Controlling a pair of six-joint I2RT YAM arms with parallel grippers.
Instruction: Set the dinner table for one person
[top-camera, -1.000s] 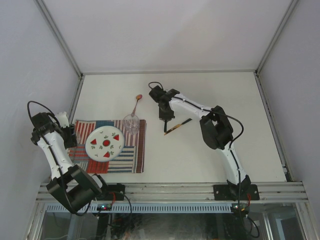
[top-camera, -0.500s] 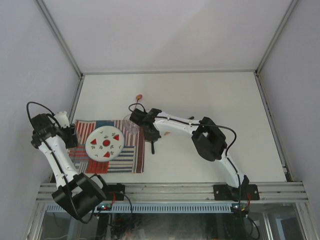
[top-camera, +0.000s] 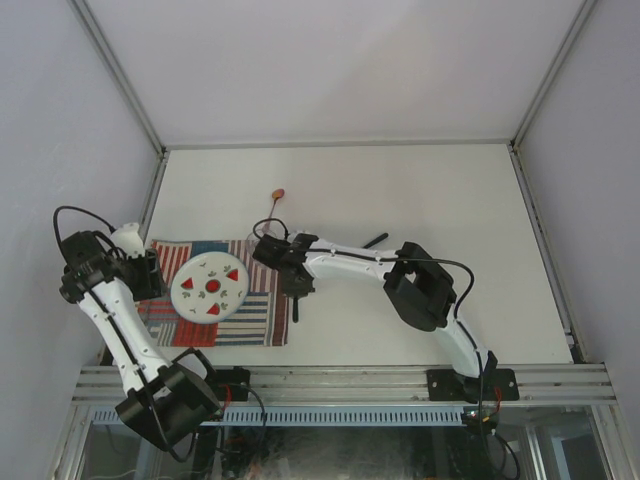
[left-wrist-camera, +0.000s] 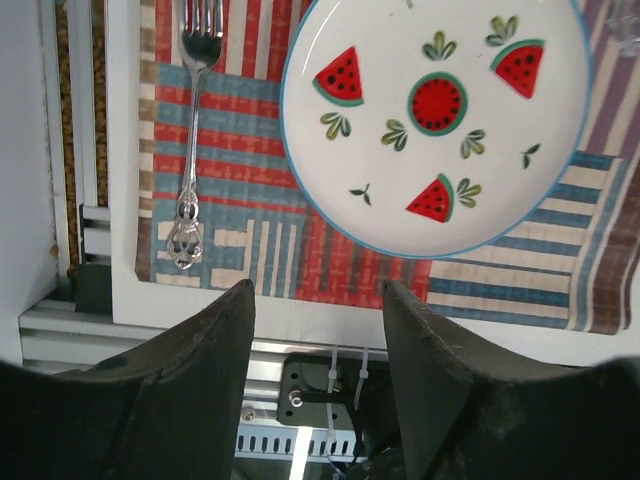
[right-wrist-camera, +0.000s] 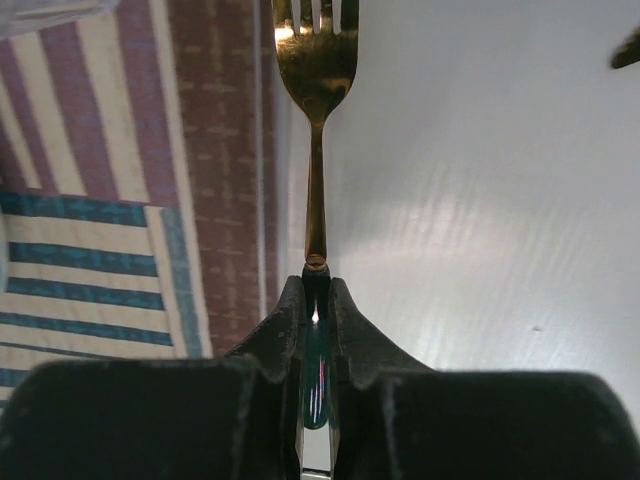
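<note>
your right gripper (right-wrist-camera: 316, 292) is clamped tight on the green handle of a gold fork (right-wrist-camera: 316, 130), tines pointing away from the wrist. the fork runs along the right edge of the striped placemat (right-wrist-camera: 110, 180). the dinner table (right-wrist-camera: 470, 200), a plain off-white top, lies below and spreads out to the right of it. your left gripper (left-wrist-camera: 318, 298) hangs with fingers apart, holding nothing, above the placemat's left edge, where a watermelon plate (left-wrist-camera: 440, 110) and silver fork (left-wrist-camera: 190, 150) lie.
</note>
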